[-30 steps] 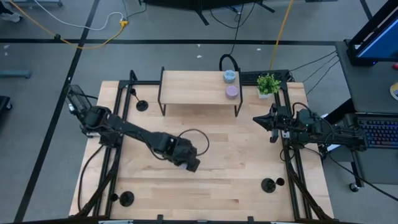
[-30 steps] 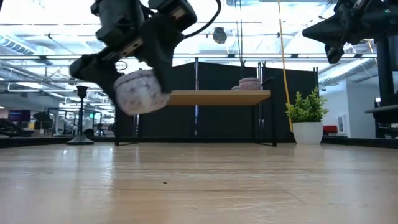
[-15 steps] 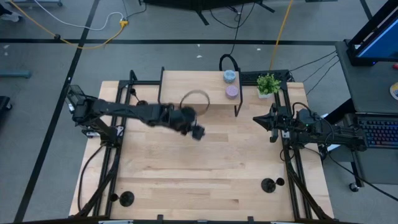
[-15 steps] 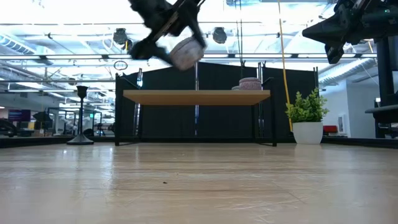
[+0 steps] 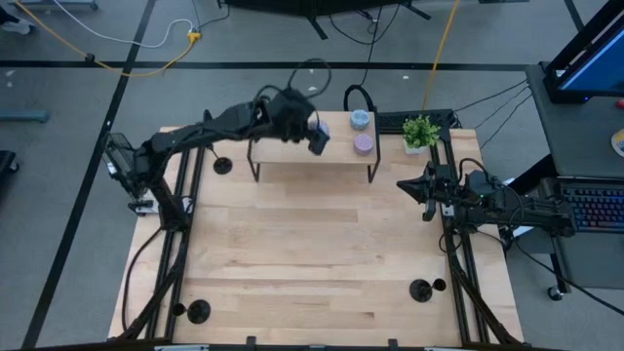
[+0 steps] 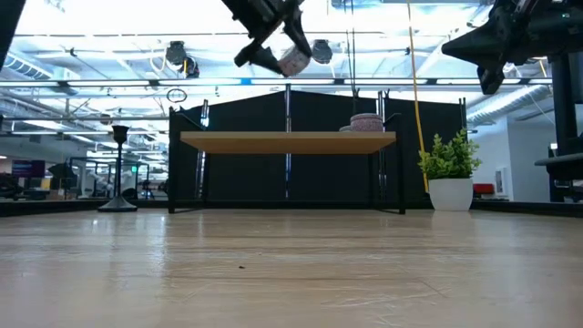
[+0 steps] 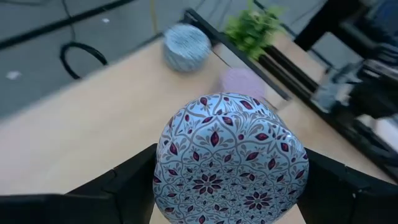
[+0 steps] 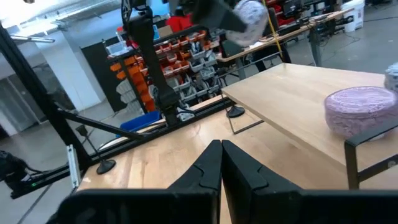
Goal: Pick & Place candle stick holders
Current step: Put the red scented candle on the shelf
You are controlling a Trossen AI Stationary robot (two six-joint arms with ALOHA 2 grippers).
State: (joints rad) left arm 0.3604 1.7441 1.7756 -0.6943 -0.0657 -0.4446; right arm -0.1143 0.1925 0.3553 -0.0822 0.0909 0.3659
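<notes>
**Item 1, front-left holder** (image 5: 199,311): you had it at the table's near left corner, well apart from both sets of jaws. Its stem could not be made out from above.

**Item 2, back-left holder** (image 5: 222,166): it stood upright just left of the shelf's legs, and the low view showed it whole (image 6: 119,169).

**Item 3, left gripper** (image 5: 314,135): you held it above the raised shelf (image 5: 292,146), jaws clamped on the sides of a patterned puck (image 7: 230,155), not on a holder. The puck sat between both fingers in the wrist view. The shelf top beneath lay bare on its left and middle.

**Item 4, blue puck** (image 5: 360,119) **and lavender puck** (image 5: 363,143): both sat on the shelf's right end.

**Item 5, potted plant** (image 5: 420,132): it stood just right of the shelf.

**Item 6, right gripper** (image 5: 405,188): you kept it waiting at the table's right edge, fingers (image 8: 205,171) pressed together, holding nothing.

**Item 7, front-right holder** (image 5: 421,290): it stood near the right rail. The wide middle of the table (image 5: 312,244) was open between it and the shelf.
</notes>
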